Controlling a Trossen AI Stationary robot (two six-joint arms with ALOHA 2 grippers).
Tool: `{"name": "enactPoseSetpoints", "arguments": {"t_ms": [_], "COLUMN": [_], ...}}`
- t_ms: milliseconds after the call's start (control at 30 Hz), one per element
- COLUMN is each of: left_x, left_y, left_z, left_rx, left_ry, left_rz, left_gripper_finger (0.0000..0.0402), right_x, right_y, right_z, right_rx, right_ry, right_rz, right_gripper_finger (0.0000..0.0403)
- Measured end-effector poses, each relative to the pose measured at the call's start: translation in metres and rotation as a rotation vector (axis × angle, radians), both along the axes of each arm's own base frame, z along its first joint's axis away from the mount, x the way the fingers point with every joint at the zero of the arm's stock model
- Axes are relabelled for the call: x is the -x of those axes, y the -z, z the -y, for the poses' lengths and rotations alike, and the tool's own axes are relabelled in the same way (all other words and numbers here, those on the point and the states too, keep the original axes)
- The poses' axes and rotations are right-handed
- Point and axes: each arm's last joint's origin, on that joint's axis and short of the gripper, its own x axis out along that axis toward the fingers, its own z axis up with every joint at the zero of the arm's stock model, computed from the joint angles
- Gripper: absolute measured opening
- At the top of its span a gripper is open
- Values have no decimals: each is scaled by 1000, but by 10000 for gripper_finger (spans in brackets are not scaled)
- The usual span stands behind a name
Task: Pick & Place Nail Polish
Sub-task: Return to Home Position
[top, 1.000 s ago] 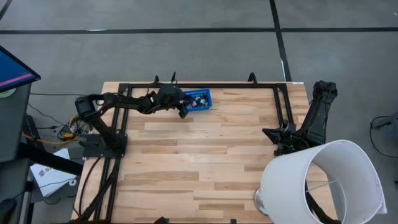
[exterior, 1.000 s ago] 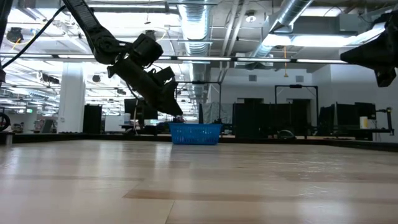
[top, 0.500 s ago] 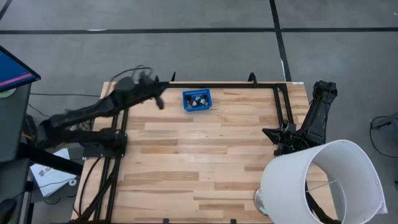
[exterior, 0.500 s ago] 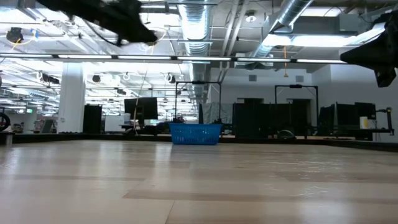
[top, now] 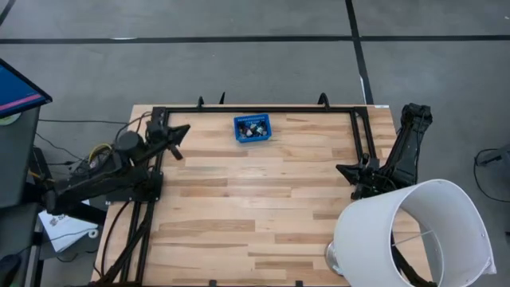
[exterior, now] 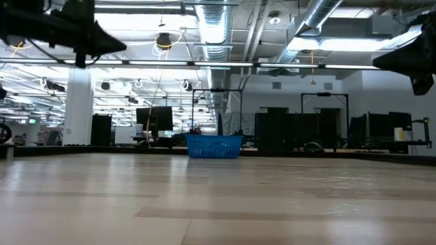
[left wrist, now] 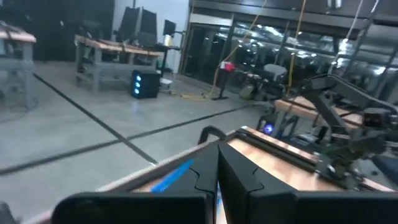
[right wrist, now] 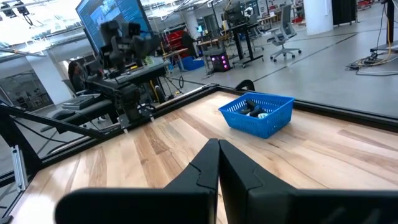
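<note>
A small blue mesh basket (top: 253, 128) stands on the wooden table near its far edge; it also shows in the low view (exterior: 214, 145) and the right wrist view (right wrist: 258, 114). Nail polish bottles (right wrist: 254, 112) with dark caps lie inside it (top: 253, 127). My left gripper (top: 177, 139) is shut and empty, high above the table's left edge, well left of the basket (exterior: 112, 46) (left wrist: 217, 180). My right gripper (right wrist: 218, 149) is shut and empty, waiting at the table's right side (top: 344, 170).
A black frame rail (top: 263, 111) runs along the table's far edge and down both sides. A big white cylinder-shaped shade (top: 414, 235) covers the near right corner. The wooden table top (top: 255, 199) stretches bare between the arms.
My left gripper has drawn back from the basket's left side toward the table's left edge and has risen high above the table top. The basket has stayed where it was.
</note>
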Motion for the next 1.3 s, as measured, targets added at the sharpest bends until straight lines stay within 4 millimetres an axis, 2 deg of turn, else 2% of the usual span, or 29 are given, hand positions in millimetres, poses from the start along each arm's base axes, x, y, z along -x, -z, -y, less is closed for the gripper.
{"name": "enactPoseSetpoints", "arguments": {"t_ms": [133, 533, 800, 967, 1067, 1300], "left_x": [2, -4, -8, -8, -6, -6], "left_y": [23, 58, 64, 69, 73, 72], "left_z": [5, 22, 35, 43, 45, 45], "left_rx": [44, 82, 21, -68, -80, -138], "left_ry": [26, 158, 306, 548, 635, 632], "left_rz": [21, -16, -45, -34, -56, -65], "left_gripper_finger": [0, 0, 0, 0, 0, 0], "right_x": [0, 0, 0, 0, 0, 0], "right_y": [0, 0, 0, 0, 0, 0], "right_z": [0, 0, 0, 0, 0, 0], "right_rx": [0, -2, -3, -5, -6, -6], "right_ry": [0, 0, 0, 0, 0, 0], "right_rz": [0, 1, 2, 3, 3, 3], "right_gripper_finger": [0, 0, 0, 0, 0, 0]}}
